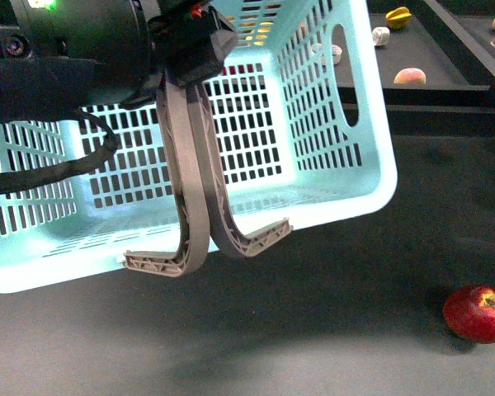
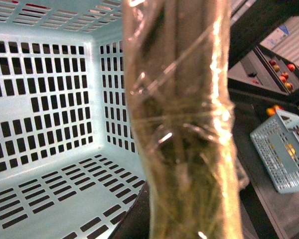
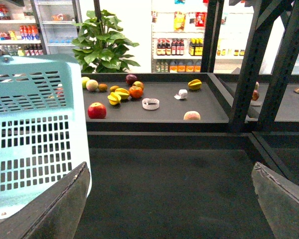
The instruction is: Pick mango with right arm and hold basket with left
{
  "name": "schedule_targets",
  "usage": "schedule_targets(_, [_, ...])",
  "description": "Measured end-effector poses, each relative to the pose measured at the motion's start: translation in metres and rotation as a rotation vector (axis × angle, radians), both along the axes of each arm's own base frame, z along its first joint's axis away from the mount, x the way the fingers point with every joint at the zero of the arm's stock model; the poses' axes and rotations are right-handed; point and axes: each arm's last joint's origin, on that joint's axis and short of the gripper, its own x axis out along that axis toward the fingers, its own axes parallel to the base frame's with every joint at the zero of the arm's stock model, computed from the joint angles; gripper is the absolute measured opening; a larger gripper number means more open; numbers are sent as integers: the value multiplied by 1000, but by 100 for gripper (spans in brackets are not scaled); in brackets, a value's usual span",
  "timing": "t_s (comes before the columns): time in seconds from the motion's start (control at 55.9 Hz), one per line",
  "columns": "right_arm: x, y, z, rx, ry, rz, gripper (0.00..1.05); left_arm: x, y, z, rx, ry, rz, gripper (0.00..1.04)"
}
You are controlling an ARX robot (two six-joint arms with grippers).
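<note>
One fruit is taken to be the mango (image 3: 192,115). It is smooth, oval and yellow-orange, and it lies alone on the dark shelf (image 3: 164,113) in the middle of the right wrist view. It is small there, so this cannot be told for sure. The same fruit is seen in the upper right of the front view. It is touched by nothing. A white ring (image 3: 150,103) is set near it. More fruit is heaped further left on the shelf, with ridged yellow starfruits (image 3: 118,95) and a red apple (image 3: 96,110).

The right gripper (image 3: 169,172) is seen at the bottom of its own view. Its two fingers (image 3: 55,209) are spread wide and nothing is held between them. It is well apart from the mango, with bare dark table (image 3: 179,189) and the shelf's front edge in between.

The left and middle of the front view are filled by the basket (image 1: 346,190). The left gripper's two grey-brown fingers (image 1: 190,165) are brought together and reach down to its rim from the top of the frame. The basket is tilted and is judged to be hung from those fingers. No fruit is seen on its floor. Another apple (image 1: 477,313) lies on the table at the lower right.

The holding part is judged to be done, and the picking part is not yet begun. For the next move, the right arm would need to be reached forward to the shelf. The open fingers would be set on both sides of the mango and then closed softly.
</note>
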Motion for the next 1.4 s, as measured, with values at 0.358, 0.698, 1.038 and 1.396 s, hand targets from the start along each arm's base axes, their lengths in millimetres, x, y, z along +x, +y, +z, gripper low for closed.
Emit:
schedule_targets(0.358, [0,0,0,0,0,0,97,-13,-11,5,126,-36,-56,5])
schedule_targets(0.698, [0,0,0,0,0,0,97,-14,-11,6,139,-43,-36,5])
schedule_targets(1.038, [0,0,0,0,0,0,97,-15,-11,8,139,-47,-22,5])
schedule_targets(1.396, [0,0,0,0,0,0,97,-15,-11,8,138,-47,-24,5])
